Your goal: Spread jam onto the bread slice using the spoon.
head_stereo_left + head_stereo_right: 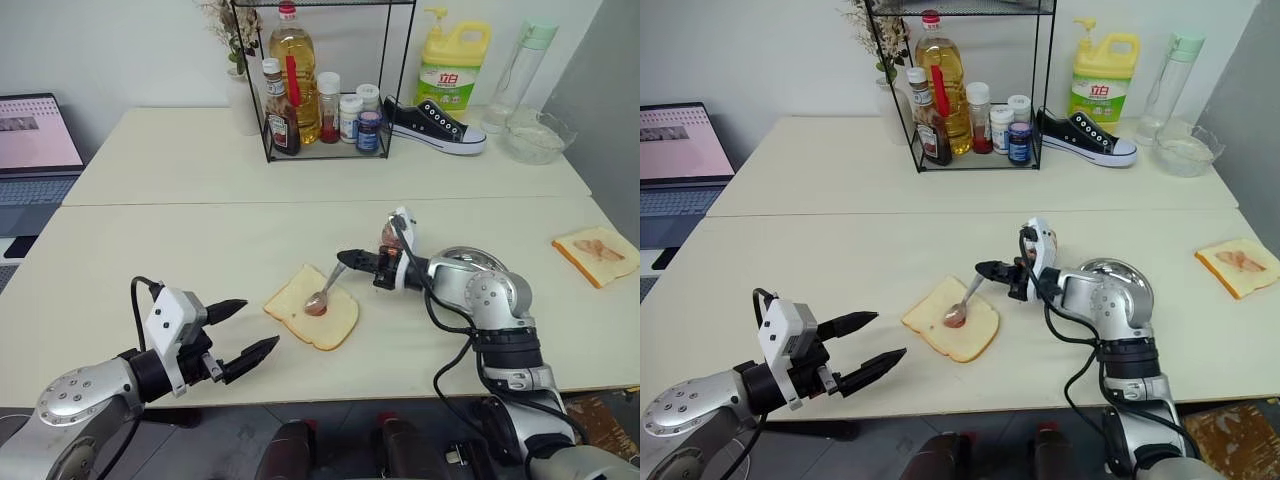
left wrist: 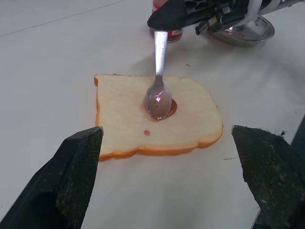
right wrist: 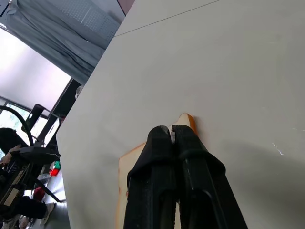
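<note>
The table (image 1: pixel 200 250) carries the bread slice (image 1: pixel 300 305) near the middle of its front edge. The right gripper (image 1: pixel 350 261) reaches over it from the right, fingers clamped shut on the handle of the spoon (image 1: pixel 326 290), whose bowl rests on the middle of the bread. The left gripper (image 1: pixel 245 330) hovers at the front edge just beside the slice, jaws wide apart and holding nothing. The jam (image 2: pixel 164 109) is so far only a small red dab under the spoon bowl; its jar sits just behind the right gripper. Judging by this, spreading has barely begun: most of the slice is bare.
</note>
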`<act>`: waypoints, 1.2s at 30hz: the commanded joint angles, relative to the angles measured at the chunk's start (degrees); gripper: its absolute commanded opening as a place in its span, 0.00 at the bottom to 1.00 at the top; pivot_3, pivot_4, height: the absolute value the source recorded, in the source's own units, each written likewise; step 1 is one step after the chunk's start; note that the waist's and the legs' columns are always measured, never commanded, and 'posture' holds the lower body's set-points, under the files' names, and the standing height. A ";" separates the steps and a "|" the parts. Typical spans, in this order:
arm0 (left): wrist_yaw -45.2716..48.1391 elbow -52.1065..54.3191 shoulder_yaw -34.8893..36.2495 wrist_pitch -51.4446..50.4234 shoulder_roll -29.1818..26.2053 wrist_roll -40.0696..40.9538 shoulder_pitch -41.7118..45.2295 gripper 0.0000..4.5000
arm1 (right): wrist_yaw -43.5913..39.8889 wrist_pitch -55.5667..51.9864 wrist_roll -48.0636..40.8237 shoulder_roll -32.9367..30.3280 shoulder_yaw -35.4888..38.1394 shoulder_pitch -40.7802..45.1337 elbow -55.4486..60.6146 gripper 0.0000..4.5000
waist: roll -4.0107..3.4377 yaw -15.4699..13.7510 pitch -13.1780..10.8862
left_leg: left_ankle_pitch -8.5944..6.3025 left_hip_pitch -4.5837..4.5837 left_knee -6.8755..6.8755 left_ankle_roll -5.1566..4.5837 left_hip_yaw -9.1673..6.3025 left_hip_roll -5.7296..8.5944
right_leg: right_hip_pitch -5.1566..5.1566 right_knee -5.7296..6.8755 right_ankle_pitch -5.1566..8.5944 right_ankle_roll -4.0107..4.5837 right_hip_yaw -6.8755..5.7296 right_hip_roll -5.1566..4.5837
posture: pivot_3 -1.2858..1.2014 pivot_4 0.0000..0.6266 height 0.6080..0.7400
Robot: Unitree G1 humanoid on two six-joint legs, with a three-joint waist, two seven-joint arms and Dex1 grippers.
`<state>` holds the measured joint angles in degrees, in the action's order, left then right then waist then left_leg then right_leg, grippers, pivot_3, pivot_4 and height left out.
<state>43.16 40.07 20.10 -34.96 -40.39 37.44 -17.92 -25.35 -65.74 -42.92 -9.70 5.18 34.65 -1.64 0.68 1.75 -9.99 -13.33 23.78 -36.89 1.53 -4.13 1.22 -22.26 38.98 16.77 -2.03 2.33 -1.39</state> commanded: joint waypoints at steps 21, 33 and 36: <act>0.00 0.75 -0.65 0.72 -0.93 0.15 0.67 1.00 | 6.56 -9.98 -8.36 0.12 9.13 -2.74 6.03 0.01 | 0.00 0.05 0.00 | 0.00 0.01 0.01 0.00 0.00 -0.01 | -0.01 0.00 0.00 0.00 0.00 0.00 | 0.52 0.24 1.00; -0.08 0.94 -0.67 0.94 -1.01 -0.08 0.60 1.00 | 5.54 -2.45 -5.33 3.22 6.02 -1.15 -0.15 0.01 | 0.00 0.09 0.00 | 0.00 0.00 0.01 0.00 0.01 -0.01 | -0.01 0.00 0.00 0.00 0.01 0.02 | 0.52 0.24 1.00; -0.11 0.90 -0.79 1.03 -0.97 -0.12 0.69 1.00 | 5.95 -2.50 -5.99 4.59 6.44 -0.41 -0.82 0.01 | 0.00 0.10 0.00 | 0.00 0.00 0.01 0.00 0.01 -0.01 | -0.02 0.00 0.00 0.00 0.02 0.02 | 0.52 0.24 1.00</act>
<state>43.15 39.91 19.00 -34.78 -40.96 37.32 -17.36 -19.25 -68.99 -47.86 -5.81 11.13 32.64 -2.89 0.67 1.85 -9.99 -13.33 23.79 -36.87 1.53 -4.12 1.20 -22.27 38.98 16.78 -2.03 2.34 -1.37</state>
